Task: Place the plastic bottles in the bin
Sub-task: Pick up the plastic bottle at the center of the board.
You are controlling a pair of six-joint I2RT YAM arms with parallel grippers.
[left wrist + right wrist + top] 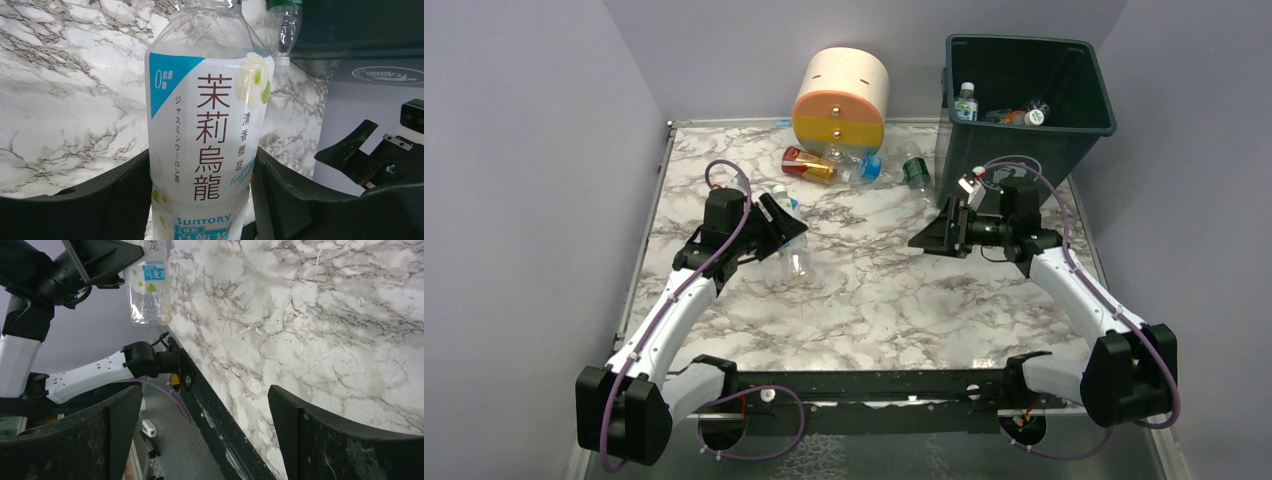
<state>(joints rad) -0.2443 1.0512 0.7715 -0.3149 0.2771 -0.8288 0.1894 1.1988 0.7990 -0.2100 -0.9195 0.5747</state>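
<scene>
The clear plastic bottle with the white and blue label [207, 125] is at 9 o'clock over the white marble table [874, 300]. The left gripper [786, 228] squeezes its middle, so the grab looks done and the carry comes next. Its long side runs from 12 to 6 o'clock, cap toward 12. It must go up and over to the big dark green square plastic bin [1024, 160] at 2 o'clock; the right gripper [932, 228] has its fingers spread wide and holds nothing.
</scene>
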